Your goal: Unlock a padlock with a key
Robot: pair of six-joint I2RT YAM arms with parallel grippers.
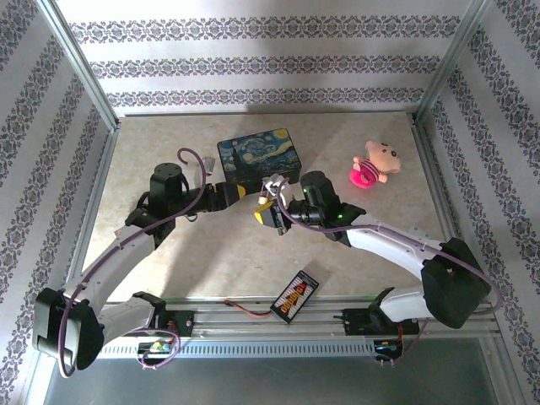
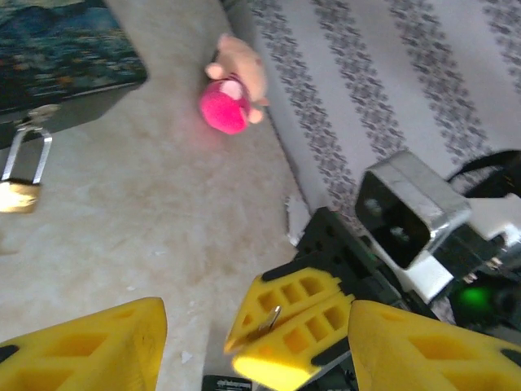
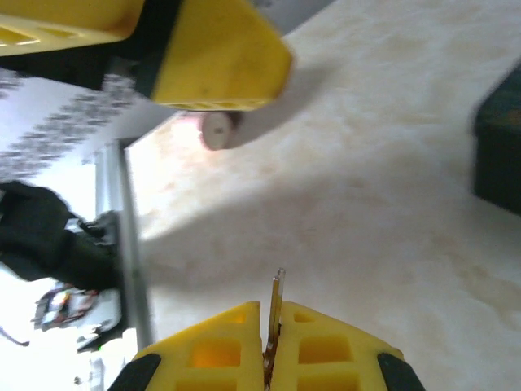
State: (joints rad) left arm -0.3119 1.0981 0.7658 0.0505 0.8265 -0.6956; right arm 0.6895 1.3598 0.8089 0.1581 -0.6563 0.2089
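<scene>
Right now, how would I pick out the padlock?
Find the dark blue painted box at the far middle of the table. In the left wrist view, the padlock lies at its front edge: a small brass body under a silver U-shaped shackle. Nothing else nearby has a shackle; the plush is pink.

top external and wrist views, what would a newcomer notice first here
The dark blue Starry Night painted box sits centre-back, with a pink plush toy to its right. Just in front of the box, the right end effector pinches a thin metal key.
</scene>
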